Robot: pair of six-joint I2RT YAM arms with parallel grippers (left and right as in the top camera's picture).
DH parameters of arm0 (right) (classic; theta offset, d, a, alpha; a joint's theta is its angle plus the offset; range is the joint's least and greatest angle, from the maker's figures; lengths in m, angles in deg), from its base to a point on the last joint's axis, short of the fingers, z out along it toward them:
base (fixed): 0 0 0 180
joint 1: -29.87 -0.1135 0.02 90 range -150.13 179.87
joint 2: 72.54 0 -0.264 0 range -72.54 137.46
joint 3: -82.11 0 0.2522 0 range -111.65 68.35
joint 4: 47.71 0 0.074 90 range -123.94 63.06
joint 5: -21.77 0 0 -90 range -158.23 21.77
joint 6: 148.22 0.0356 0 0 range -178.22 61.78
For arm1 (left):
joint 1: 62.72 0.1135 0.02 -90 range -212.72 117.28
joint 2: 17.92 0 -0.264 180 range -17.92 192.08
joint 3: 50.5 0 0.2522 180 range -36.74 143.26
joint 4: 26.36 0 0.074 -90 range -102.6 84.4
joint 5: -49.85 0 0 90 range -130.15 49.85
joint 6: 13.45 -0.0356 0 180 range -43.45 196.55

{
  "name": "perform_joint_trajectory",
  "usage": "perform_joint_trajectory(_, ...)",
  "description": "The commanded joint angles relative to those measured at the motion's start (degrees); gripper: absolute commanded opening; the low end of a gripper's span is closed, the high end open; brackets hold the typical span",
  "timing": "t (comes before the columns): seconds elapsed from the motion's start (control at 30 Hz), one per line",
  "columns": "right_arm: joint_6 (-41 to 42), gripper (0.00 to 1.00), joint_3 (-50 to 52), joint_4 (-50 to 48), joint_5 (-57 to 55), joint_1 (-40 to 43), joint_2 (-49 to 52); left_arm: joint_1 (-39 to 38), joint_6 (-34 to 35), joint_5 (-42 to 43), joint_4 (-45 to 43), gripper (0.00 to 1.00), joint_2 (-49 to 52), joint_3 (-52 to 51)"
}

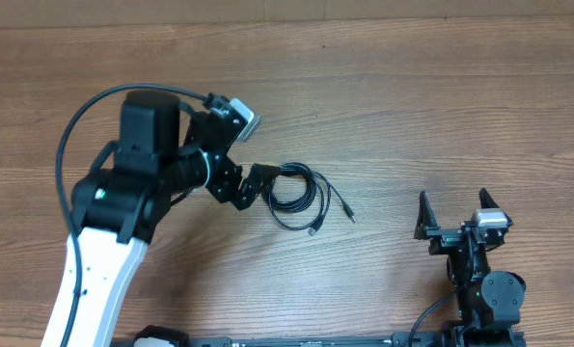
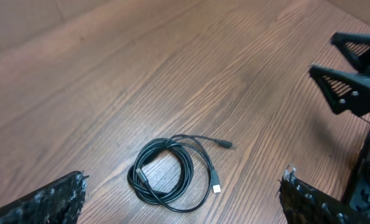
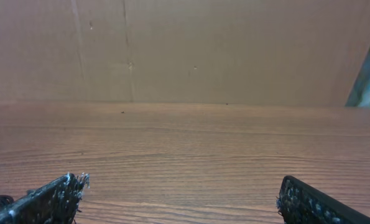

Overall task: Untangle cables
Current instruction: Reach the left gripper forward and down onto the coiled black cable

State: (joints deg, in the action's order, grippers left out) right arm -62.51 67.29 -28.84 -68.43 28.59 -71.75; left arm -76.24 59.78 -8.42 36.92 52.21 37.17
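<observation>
Thin black cables, coiled, mid-table

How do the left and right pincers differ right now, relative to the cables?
The left pincer is reached out over the table, right beside the coiled cables; the right pincer sits back near its edge, well away from them. The left pincer points down at the coil; the right pincer faces level toward the back wall. Both are open and empty.
</observation>
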Motion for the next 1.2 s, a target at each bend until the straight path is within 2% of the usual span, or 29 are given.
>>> perform_joint_trajectory(0.0, -0.1, 1.00, 0.6, -0.3, 0.3, -0.3, -0.3, -0.2, -1.2, 1.5, -0.3, 1.00, 3.3, 1.3)
perform_joint_trajectory(0.4, -0.1, 1.00, 0.6, -0.3, 0.3, -0.3, -0.3, -0.2, -0.1, -1.9, -0.7, 1.00, 15.5, 1.3)
perform_joint_trajectory(0.6, -0.1, 1.00, 0.6, -0.3, 0.3, -0.3, -0.3, -0.3, 4.1, -1.9, -1.2, 1.00, 21.7, 1.3)
perform_joint_trajectory(0.67, -0.1, 1.00, 0.6, -0.3, 0.3, -0.3, -0.3, -0.9, 1.5, -2.1, -1.7, 1.00, 23.6, 1.3)
perform_joint_trajectory(0.77, -0.1, 1.00, 0.6, -0.3, 0.3, -0.3, -0.3, -2.3, -7.3, -3.3, -2.6, 1.00, 26.3, 1.3)
perform_joint_trajectory(1.0, -0.1, 1.00, 0.6, -0.3, 0.3, -0.3, -0.3, -5.6, -10.1, -8.1, -11.4, 1.00, 33.3, 1.3)
perform_joint_trajectory(1.17, -0.1, 1.00, 0.6, -0.3, 0.3, -0.3, -0.3, -7.8, -21.1, -12.6, -15.6, 1.00, 37.5, 1.3)
